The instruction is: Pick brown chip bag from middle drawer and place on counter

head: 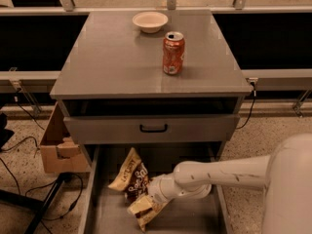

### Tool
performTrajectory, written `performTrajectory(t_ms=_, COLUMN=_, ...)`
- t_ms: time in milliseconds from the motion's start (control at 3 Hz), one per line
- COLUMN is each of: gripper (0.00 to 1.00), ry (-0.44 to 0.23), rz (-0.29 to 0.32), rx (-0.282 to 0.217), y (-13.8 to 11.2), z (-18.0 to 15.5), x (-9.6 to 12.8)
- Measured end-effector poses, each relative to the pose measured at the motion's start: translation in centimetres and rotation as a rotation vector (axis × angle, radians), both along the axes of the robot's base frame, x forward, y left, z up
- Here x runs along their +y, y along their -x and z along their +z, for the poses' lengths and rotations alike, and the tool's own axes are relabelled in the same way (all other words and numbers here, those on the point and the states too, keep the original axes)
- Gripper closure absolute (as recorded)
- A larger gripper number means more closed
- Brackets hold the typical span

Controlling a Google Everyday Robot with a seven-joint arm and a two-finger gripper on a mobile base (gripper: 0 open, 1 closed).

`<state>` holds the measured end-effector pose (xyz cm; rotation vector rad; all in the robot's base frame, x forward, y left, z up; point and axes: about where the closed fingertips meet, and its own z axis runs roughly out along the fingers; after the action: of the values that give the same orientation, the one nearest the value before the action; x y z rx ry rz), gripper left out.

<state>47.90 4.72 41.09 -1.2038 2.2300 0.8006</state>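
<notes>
The brown chip bag (pixel 131 178) lies on the grey floor of the open middle drawer (pixel 100 213), dark brown in the middle with tan ends, running from upper left to lower right. My white arm reaches in from the right. My gripper (pixel 152 195) is low in the drawer at the bag's right side, over its lower half; a tan finger shows over the bag. The counter (pixel 117 62) is the grey cabinet top above.
An orange soda can (pixel 173 52) and a white bowl (pixel 150 21) stand on the counter. A grey drawer front with a black handle (pixel 153 128) sits above the open drawer. A cardboard box (pixel 58 147) and cables lie on the floor at left.
</notes>
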Motion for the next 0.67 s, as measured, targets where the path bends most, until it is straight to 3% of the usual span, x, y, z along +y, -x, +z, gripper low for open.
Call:
performTrajectory(t_ms=333, gripper=0.41, ry=-0.138, rz=0.034, rx=0.042, y=3.3, z=3.2, x=1.7)
performTrajectory(t_ms=667, gripper=0.65, ry=-0.253, rz=0.074, rx=0.038, y=7.2, z=9.4, x=2.3)
